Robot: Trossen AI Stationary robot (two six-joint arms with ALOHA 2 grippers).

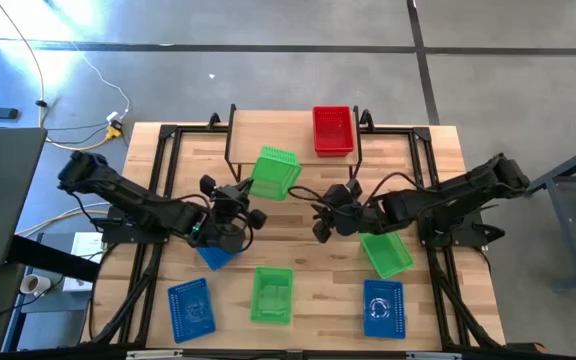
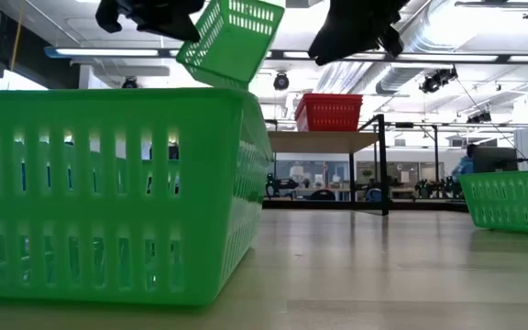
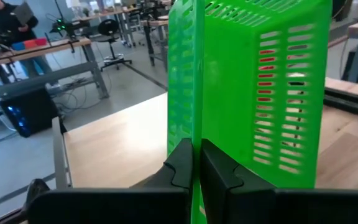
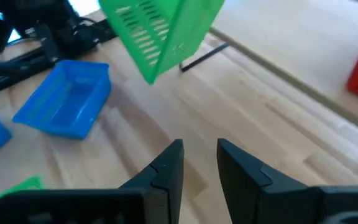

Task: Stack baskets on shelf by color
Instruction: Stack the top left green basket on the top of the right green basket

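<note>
My left gripper is shut on a green basket, which hangs in the air in front of the shelf; the low view shows it tilted high above the table. A red basket stands on the shelf's right end. My right gripper hovers open over bare wood right of centre, nothing between its fingers. On the table rest two more green baskets and three blue ones, the last partly hidden under my left arm. My left gripper pinches one thin wall of the green basket at its edge between its two fingers, one finger on each face. The fingers come nearly level from the table's left and near side. The basket stands on edge ahead of them, tilted and lifted clear of the table.
The shelf's left and middle show bare plank. Black metal frames run along both sides of the table. A green basket fills the low view's foreground. Bare wood lies between the two grippers.
</note>
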